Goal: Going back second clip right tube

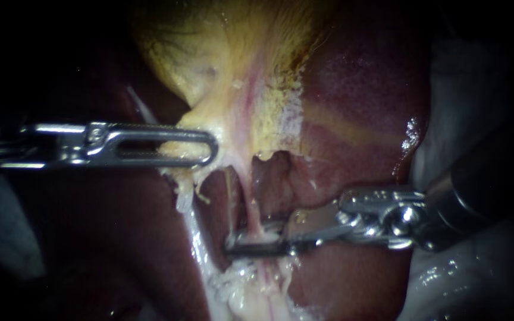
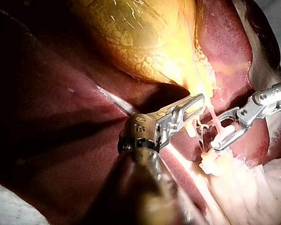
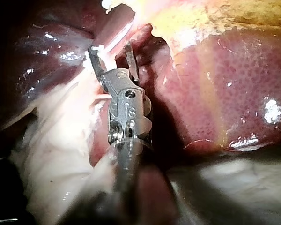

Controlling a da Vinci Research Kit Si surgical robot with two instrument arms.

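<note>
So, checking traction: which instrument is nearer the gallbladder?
Left. The left instrument grips the gallbladder at its lower edge; the right instrument is farther down, at a tube.

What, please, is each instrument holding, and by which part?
Left instrument grips the pale yellow gallbladder at its tapering neck; right instrument, jaws open, holds nothing.

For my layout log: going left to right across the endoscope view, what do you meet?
Silver left instrument with a slotted tip → thin pale pink tube → silver right instrument with a hinged metal head, stretching away rightward → pale whitish material at the far edge.
</note>
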